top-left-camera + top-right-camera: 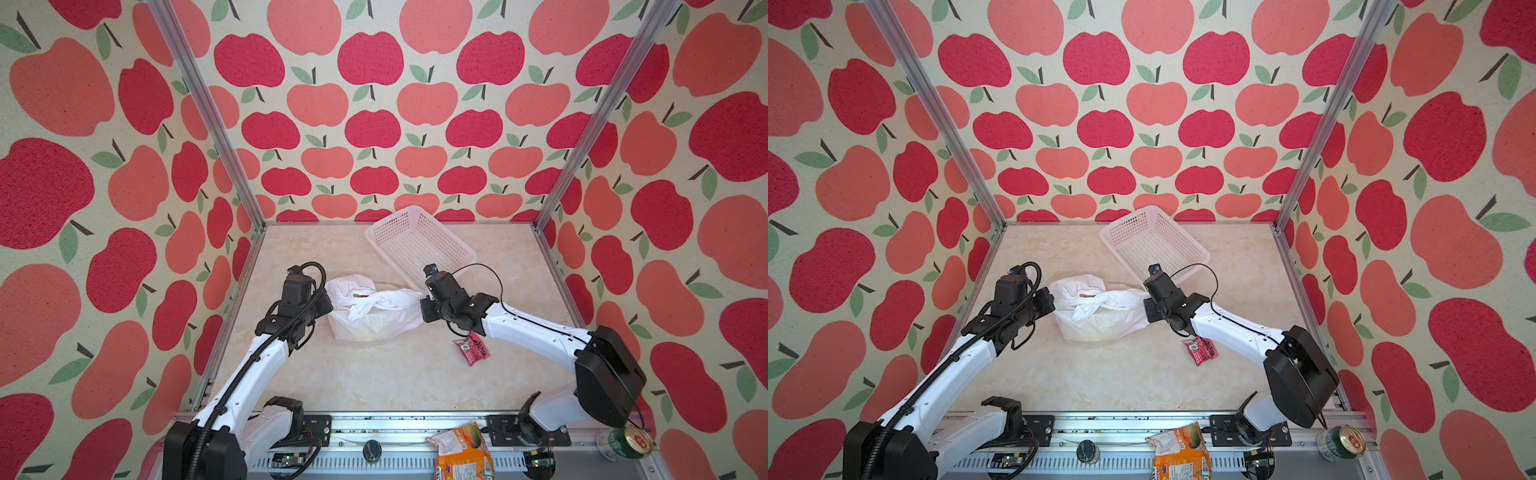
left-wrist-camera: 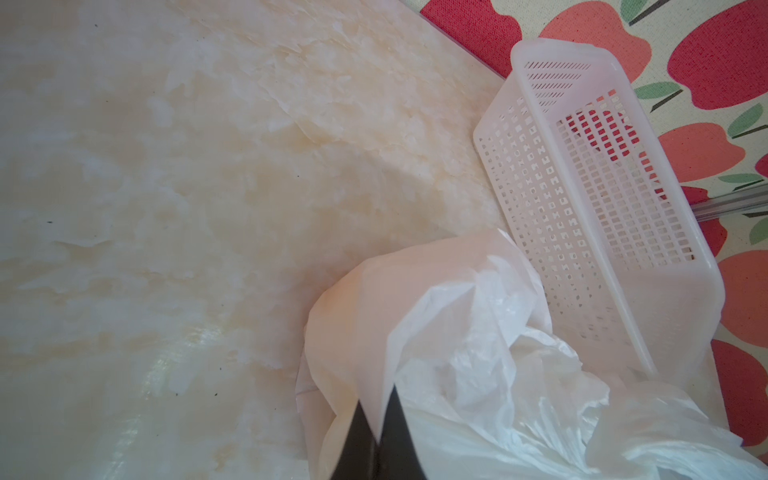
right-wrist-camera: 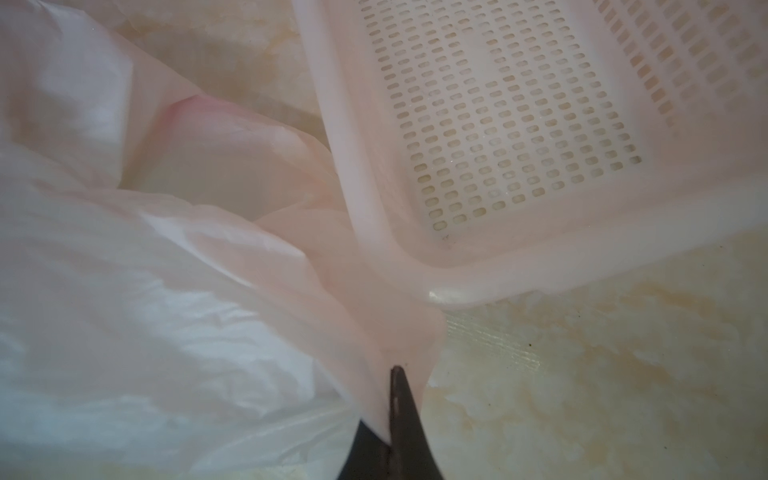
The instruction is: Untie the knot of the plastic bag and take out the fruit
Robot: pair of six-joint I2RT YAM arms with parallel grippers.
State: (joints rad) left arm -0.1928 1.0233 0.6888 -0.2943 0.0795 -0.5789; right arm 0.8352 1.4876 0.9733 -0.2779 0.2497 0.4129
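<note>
White bag (image 1: pixel 374 322) lies on the tabletop (image 1: pixel 374 382) just beside the basket (image 1: pixel 419 245), left tool (image 2: pixel 376 409) and right tool (image 3: pixel 388 395) each clamped on opposite edges, apparently tugging the knot (image 1: pixel 371 302) apart; next calls for widening the mouth to reach fruit.

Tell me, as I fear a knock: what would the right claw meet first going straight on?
Past the bag it pinches, the right claw would probably meet the near corner of the basket first, though depth is unclear.

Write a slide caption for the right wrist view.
Right gripper shut on a fold of the plastic bag beside the white basket.
</note>
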